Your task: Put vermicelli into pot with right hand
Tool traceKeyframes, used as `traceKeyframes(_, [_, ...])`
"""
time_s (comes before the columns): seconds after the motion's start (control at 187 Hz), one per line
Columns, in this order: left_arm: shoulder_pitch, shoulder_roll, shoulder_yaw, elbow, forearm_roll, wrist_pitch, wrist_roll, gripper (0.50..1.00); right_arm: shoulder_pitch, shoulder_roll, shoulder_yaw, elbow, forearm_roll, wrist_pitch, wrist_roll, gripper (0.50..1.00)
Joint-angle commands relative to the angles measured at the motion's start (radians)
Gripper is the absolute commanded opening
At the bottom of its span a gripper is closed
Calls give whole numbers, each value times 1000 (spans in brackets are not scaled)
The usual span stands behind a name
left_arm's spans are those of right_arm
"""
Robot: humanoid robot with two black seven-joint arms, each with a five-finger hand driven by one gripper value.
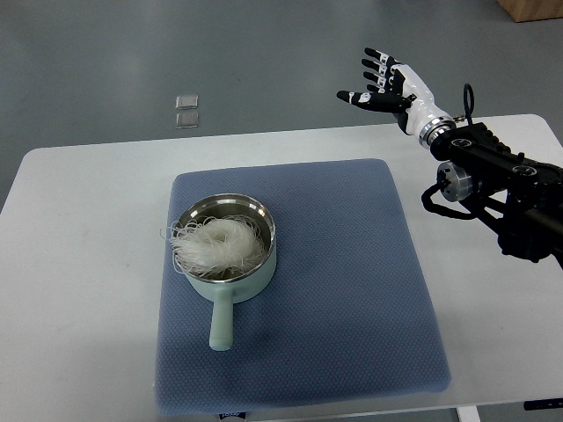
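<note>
A pale green pot (255, 280) with a steel inside and a handle pointing toward me stands on the left part of a blue mat (352, 290). A nest of white vermicelli (215, 243) lies inside the pot, with some strands hanging over its left rim. My right hand (380, 83) is raised beyond the table's far edge, well up and to the right of the pot. Its fingers are spread and it holds nothing. The black right forearm (501, 180) comes in from the right edge.
The mat lies on a white table (79, 264). Two small clear squares (186, 111) lie on the grey floor beyond the table. A brown box corner (537, 9) shows at the top right.
</note>
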Motion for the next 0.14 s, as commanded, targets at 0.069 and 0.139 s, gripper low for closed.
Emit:
traceKeyframes(0.069, [-3, 0, 0, -1, -1, 0, 0, 1000, -73, 38, 111, -6, 1, -12, 1, 924])
traceKeyframes(0.139, [-3, 0, 0, -1, -1, -2, 0, 1000, -82, 45, 112, -6, 1, -15, 4, 924])
